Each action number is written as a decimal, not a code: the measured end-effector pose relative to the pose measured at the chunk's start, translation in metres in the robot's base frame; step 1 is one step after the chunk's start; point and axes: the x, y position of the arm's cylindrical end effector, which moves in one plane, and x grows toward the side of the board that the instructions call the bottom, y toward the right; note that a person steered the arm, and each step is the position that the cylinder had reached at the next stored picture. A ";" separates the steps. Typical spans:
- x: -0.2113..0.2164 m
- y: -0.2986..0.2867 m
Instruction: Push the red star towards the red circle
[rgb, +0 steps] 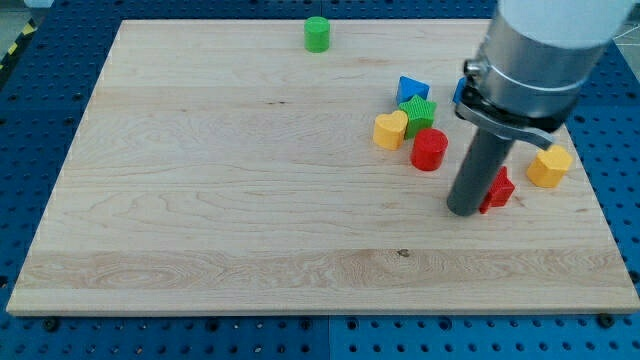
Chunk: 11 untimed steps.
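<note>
The red star (498, 190) lies at the view's right, partly hidden behind my rod. The red circle (429, 149) stands up and to the left of it, a short gap away. My tip (463, 210) rests on the board right against the star's left side, below and to the right of the red circle.
A yellow heart (390, 129), a green block (418, 113) and a blue triangle (411, 89) cluster just above the red circle. A yellow block (549, 166) sits right of the star. A blue block (461, 92) peeks out behind the arm. A green cylinder (317, 34) stands at the view's top.
</note>
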 end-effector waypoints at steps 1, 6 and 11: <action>0.032 0.000; 0.053 0.066; 0.002 0.030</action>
